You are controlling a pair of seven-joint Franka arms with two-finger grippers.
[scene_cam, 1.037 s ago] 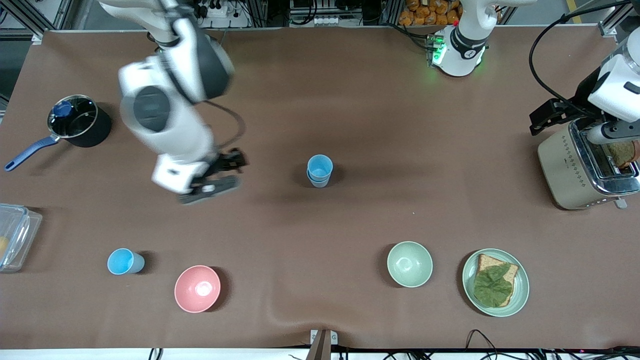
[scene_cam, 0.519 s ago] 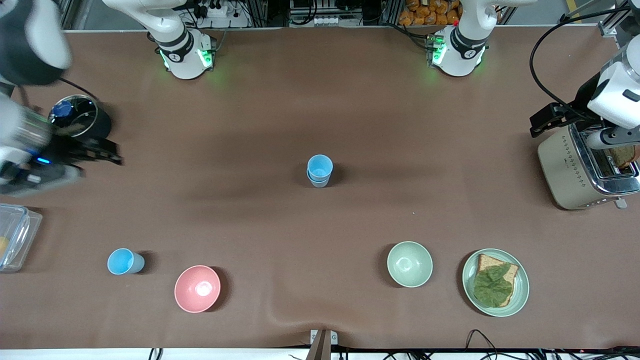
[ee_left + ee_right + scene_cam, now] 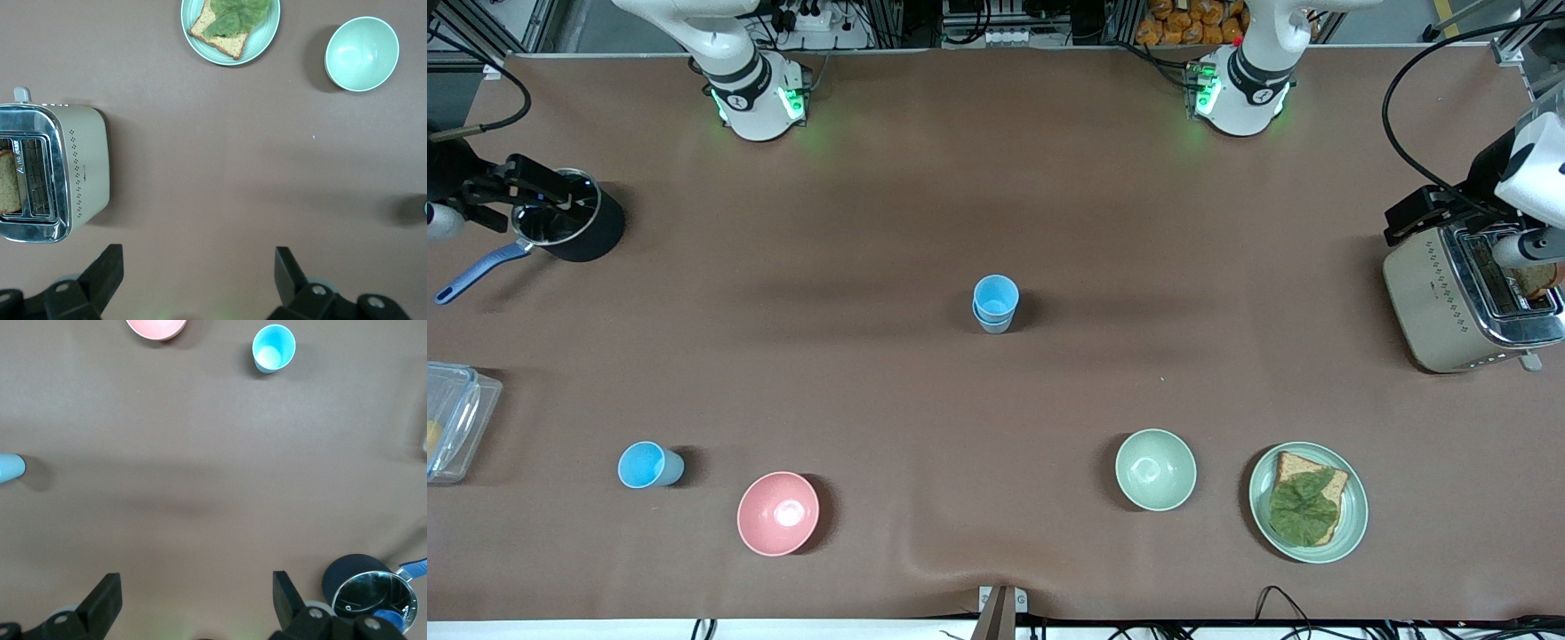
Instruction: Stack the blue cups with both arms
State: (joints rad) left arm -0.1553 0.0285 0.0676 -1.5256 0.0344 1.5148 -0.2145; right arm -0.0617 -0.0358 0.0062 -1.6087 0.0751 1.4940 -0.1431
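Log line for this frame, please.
stack: mid-table | lone cup: by pink bowl | left gripper: open | right gripper: open

Front cam: high, across the table from the arm bases, looking steeply down, whole brown table (image 3: 996, 178) in frame. Left wrist cam: up high, looking straight down over the left arm's end, fingertips (image 3: 110, 267) at frame edge, sees toaster (image 3: 53, 173), sandwich plate (image 3: 230, 30), pale-green bowl (image 3: 361, 53); front cam shares all three. Right wrist cam: also high, straight down over the right arm's end, sees saucepan (image 3: 370, 593), lone blue cup (image 3: 273, 348), pink bowl (image 3: 156, 327); all shared with front. Neither wrist view overlaps the other clearly.
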